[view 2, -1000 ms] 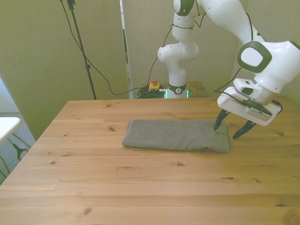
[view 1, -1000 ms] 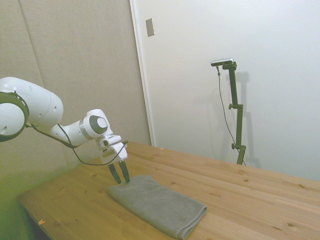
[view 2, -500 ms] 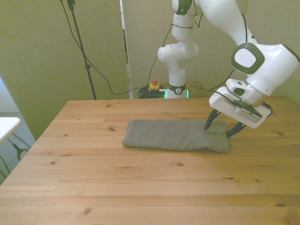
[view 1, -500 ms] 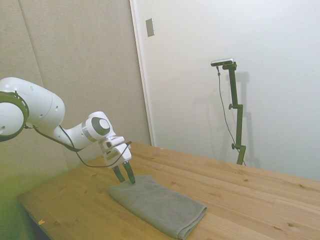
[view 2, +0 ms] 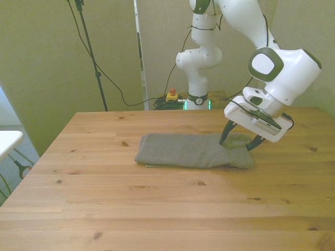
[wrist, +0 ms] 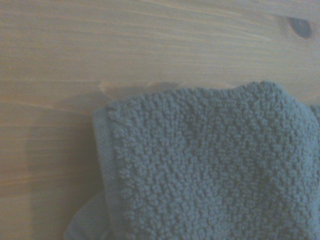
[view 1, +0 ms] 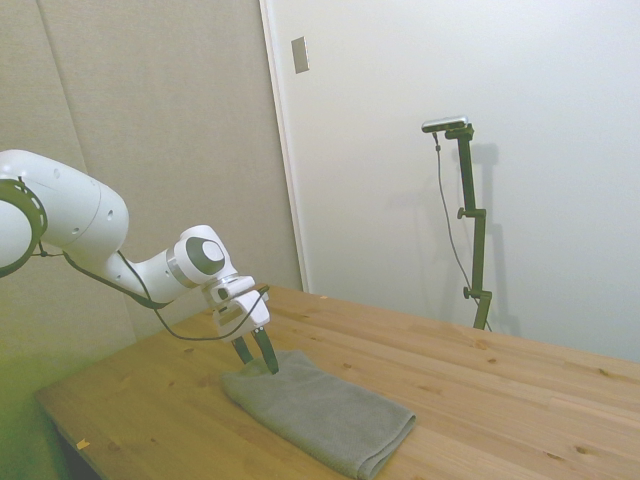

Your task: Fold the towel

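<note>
Since a second ago I see the claw has slid along the towel toward the front view's left, so its spread fingers now straddle the towel's end at the front view's right rather than hanging off beyond it. The towel has barely shifted. It lies folded in a long layered strip across the middle of the desk. In the side view the claw stands over the towel's far-left end, fingertips at the cloth; I cannot tell whether they press into it. Up close, the wrist view shows a nubby towel corner with a thinner layer peeking out beneath, on bare wood.
</note>
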Robot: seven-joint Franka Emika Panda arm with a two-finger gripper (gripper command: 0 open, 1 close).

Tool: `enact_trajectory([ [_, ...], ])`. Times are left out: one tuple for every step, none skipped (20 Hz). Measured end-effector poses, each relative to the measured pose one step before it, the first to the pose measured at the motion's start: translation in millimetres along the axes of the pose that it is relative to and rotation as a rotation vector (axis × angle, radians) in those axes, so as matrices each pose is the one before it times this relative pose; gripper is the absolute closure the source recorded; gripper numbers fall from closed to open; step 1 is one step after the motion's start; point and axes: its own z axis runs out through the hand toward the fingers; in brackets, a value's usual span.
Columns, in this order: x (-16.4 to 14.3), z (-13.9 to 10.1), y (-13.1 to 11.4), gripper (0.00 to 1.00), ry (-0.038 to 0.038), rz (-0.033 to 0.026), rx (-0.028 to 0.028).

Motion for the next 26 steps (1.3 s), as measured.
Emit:
enact_trajectory([
  [-0.01, 0.38, 0.1, 1.0, 0.00087, -0.00069, 0.00081],
  [-0.55, 0.57, -0.15, 1.0, 0.00055, -0.00148, 0.00215],
  [-0.51, 0.58, -0.12, 1.0, 0.00024, -0.00127, 0.0019],
  [-0.52, 0.55, -0.09, 1.0, 0.00004, -0.00114, 0.00144],
  [-0.37, 0.4, -0.07, 1.0, -0.00024, -0.00069, 0.00075],
  [-0.55, 0.51, -0.09, 1.0, -0.00035, -0.00102, 0.00066],
  [-1.08, 0.71, -0.08, 1.0, -0.0005, -0.00149, 0.00172],
  [-1.5, 0.4, 0.19, 1.0, -0.00037, -0.00172, 0.00344],
  [-1.62, -0.04, 0.55, 1.0, -0.00015, -0.00105, 0.00304],
  [-1.48, -0.01, 0.93, 1.0, -0.00026, -0.00114, 0.00024],
  [-1.24, 0.41, 0.92, 1.0, -0.00045, -0.00094, -0.00085],
  [-0.96, 0.19, 0.34, 1.0, -0.00028, -0.00091, -0.00039],
  [-0.93, 0.3, 0.1, 1.0, -0.00032, -0.00071, 0.00032],
  [-0.67, 0.09, -0.12, 1.0, -0.00011, -0.00043, 0.00148],
  [-0.16, -0.49, -0.05, 1.0, 0.00032, 0.00031, 0.00275],
  [0.03, -0.52, 0.2, 1.0, 0.00037, 0.00033, 0.0026],
  [0.08, -0.72, 0.37, 1.0, 0.00049, 0.00041, 0.00274],
  [0.1, -0.8, 0.54, 1.0, 0.00054, 0.00046, 0.00264],
  [0.32, -0.96, 0.2, 1.0, 0.00068, 0.00072, 0.00303],
  [0.64, -1.44, 0.1, 1.0, 0.00101, 0.00133, 0.00393],
  [0.73, -1.41, 0.01, 1.0, 0.001, 0.00147, 0.0042],
  [1.01, -1.94, 0.03, 1.0, 0.00075, 0.00232, 0.00647],
  [1.72, -2.88, 0.23, 1.0, 0.00103, 0.00398, 0.0096],
  [2.86, -4.3, 0.58, 1.0, 0.00134, 0.00656, 0.01489],
  [3.53, -5.17, 1.05, 1.0, 0.00064, 0.00841, 0.01606],
  [4.68, -6.71, 1.23, 1.0, -0.00197, 0.00979, 0.02234],
])
